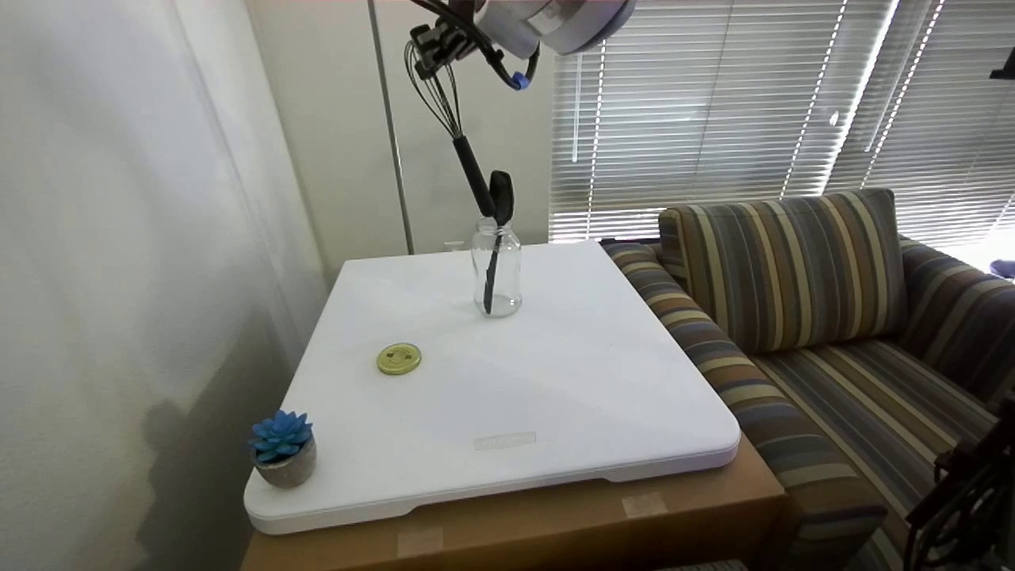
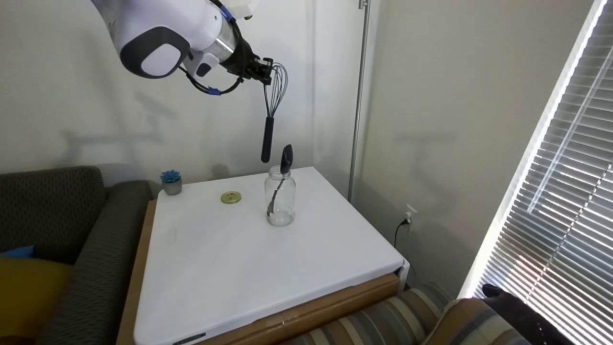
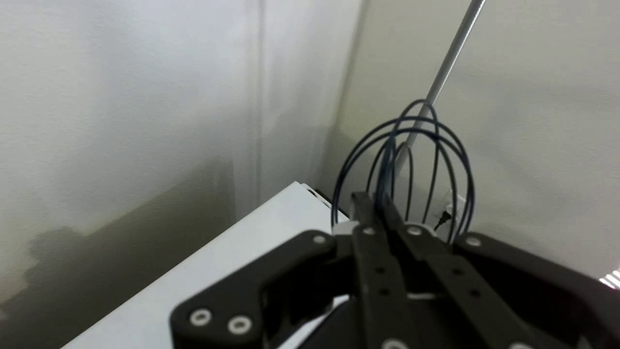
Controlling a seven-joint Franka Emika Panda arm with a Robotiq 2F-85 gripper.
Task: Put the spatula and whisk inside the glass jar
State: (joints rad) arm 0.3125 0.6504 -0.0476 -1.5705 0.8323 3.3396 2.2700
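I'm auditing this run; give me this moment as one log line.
pincer: shut on whisk | whisk: held by wires, handle down, not yet in glass jar | spatula: in glass jar, head up

one whisk (image 2: 268,132), one spatula (image 2: 287,159); one jar (image 2: 286,205)

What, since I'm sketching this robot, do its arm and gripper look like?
The arm is white, with rounded casings, dark grey trim and a silver band near the wrist. A black cable with blue wraps loops alongside. The gripper is black, with slim straight fingers and pale round screw heads.
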